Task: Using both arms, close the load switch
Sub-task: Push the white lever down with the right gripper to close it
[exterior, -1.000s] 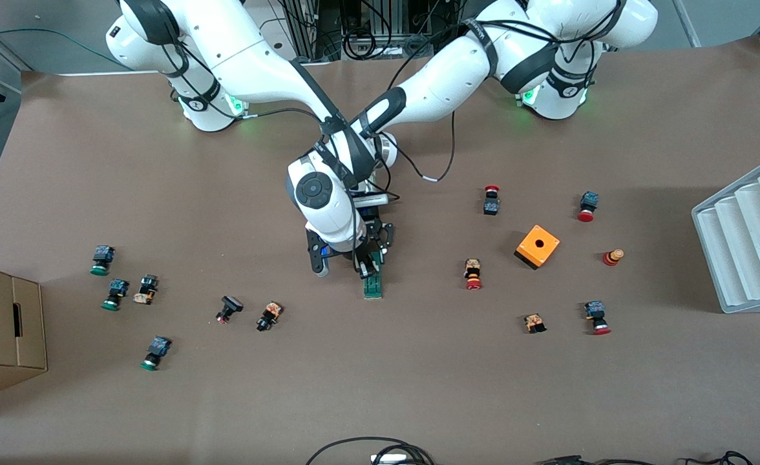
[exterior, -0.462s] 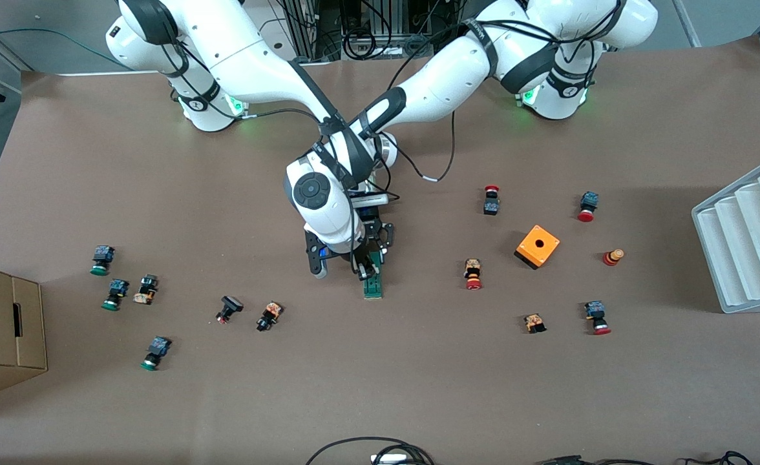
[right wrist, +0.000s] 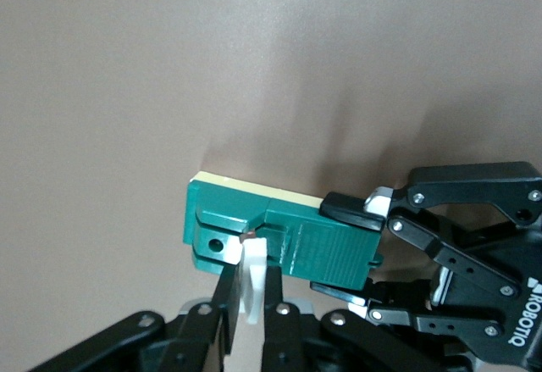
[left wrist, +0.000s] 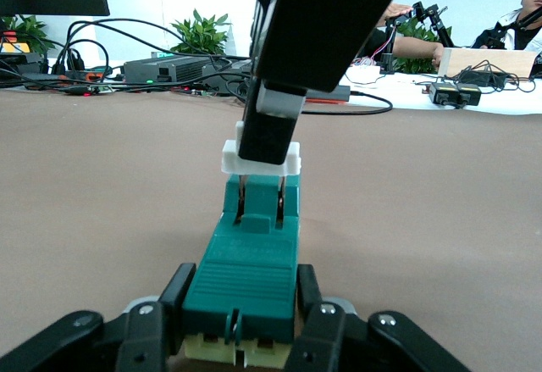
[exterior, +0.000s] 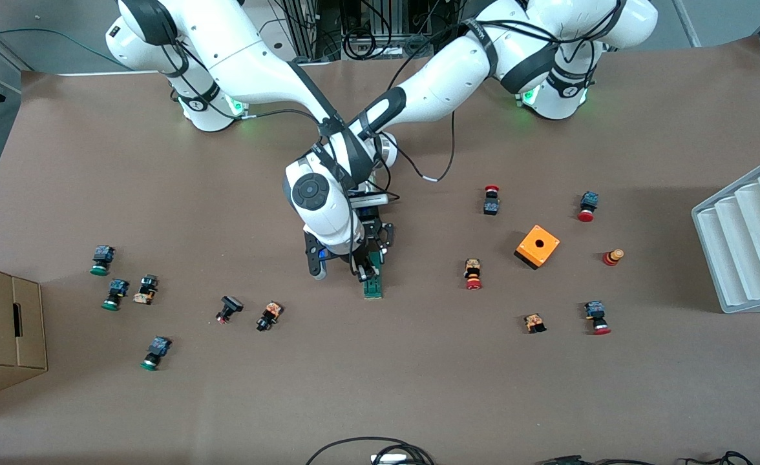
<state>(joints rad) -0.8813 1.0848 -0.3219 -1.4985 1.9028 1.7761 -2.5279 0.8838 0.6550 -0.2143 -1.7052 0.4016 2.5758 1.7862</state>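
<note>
Load switch (exterior: 373, 286) between both downward-reaching arms' clamped end effectors.

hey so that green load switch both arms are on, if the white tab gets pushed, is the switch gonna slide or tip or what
The load switch looks like stiff moulded plastic, so it should not flex. It lies flat and long on the table, so tipping seems unlikely. Alone it would probably slide, but the left hand is shut on its body while the right hand pinches the white tab.
</note>
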